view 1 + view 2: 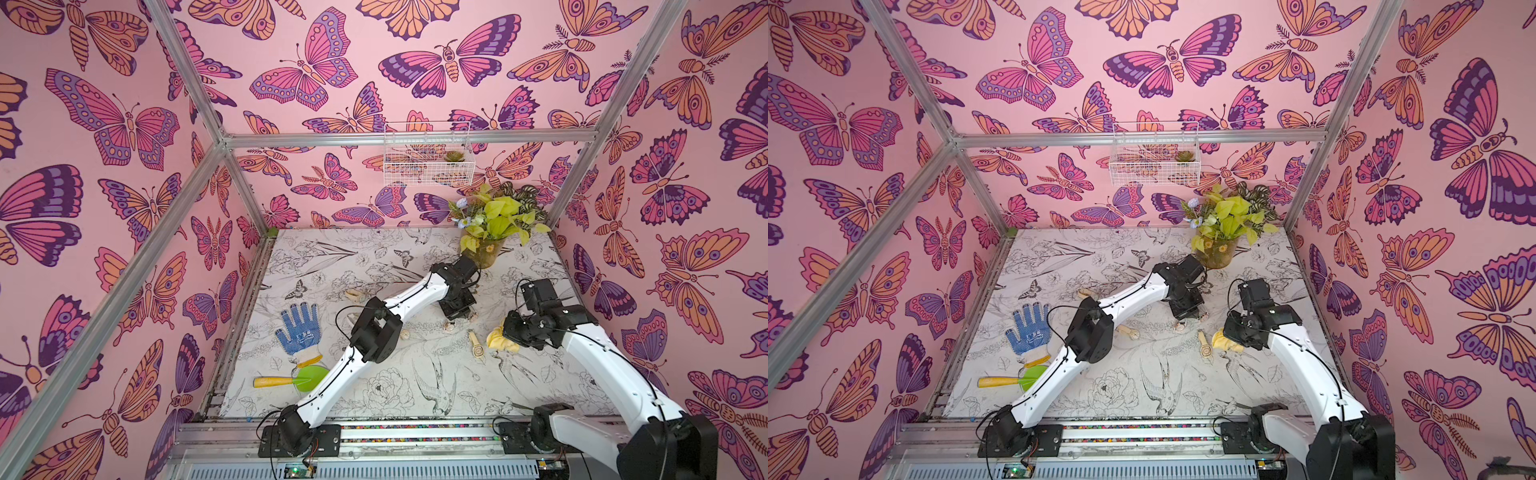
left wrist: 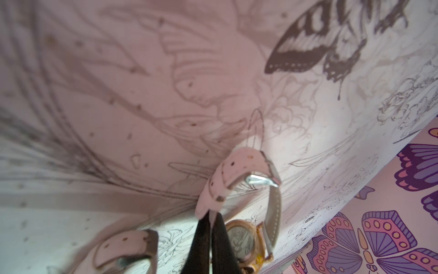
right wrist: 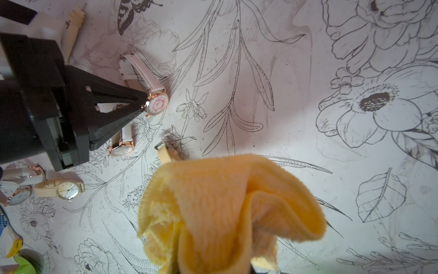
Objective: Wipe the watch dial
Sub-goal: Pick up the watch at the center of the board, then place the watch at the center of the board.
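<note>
A watch with a pale pink strap (image 3: 142,68) and a gold-rimmed dial (image 3: 157,104) is at the tip of my left gripper (image 3: 142,99). In the left wrist view the black fingers (image 2: 201,242) are shut on the end of that strap (image 2: 211,189), and the dial (image 2: 241,239) stands on edge right beside them. My right gripper (image 1: 508,332) is shut on a bunched yellow cloth (image 3: 225,201), which hides its jaws. The cloth (image 1: 500,338) hangs a short way right of the left gripper (image 1: 457,318) and is apart from the watch.
Several other watches lie around: a white-strap one (image 3: 120,147), a cream one (image 3: 67,189), and a cream one (image 1: 476,345) beside the cloth. A blue dotted glove (image 1: 299,328) and a green and yellow tool (image 1: 291,380) lie left. A potted plant (image 1: 488,249) stands behind.
</note>
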Robot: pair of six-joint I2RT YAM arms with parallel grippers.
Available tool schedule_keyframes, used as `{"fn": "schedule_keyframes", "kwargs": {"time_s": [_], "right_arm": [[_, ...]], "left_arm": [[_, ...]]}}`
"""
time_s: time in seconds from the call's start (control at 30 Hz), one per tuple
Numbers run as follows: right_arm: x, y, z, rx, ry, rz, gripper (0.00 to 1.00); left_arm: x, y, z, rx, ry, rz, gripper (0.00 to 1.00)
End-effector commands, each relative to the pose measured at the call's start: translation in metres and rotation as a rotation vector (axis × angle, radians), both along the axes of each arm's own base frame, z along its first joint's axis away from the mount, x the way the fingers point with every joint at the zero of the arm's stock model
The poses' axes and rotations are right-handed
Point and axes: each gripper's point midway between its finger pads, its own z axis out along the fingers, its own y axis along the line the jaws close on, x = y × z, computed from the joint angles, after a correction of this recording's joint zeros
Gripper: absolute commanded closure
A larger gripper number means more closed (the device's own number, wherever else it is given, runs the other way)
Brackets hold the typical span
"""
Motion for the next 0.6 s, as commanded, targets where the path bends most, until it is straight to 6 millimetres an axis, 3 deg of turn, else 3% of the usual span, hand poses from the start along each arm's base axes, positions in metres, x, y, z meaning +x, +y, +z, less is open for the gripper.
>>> {"fn": "schedule_keyframes", "kwargs": {"time_s": [0.0,0.3,0.57], "right_arm": [[0.009,0.007,0.002,0.032,-0.007,0.023,1.00],[0.035,0.033,0.006,0.085,-0.032,0.083,1.00],[0.061,0.078,0.005,0.072,-0.031,0.189,1.00]], "left_arm": [[0.016,0.021,0.033,0.005,-0.050,0.074,1.00],[0.025,0.080,0.059,0.009,-0.100,0.208,1.00],[0.011,0.150,0.049,0.081,-0.063,0.308,1.00]]}}
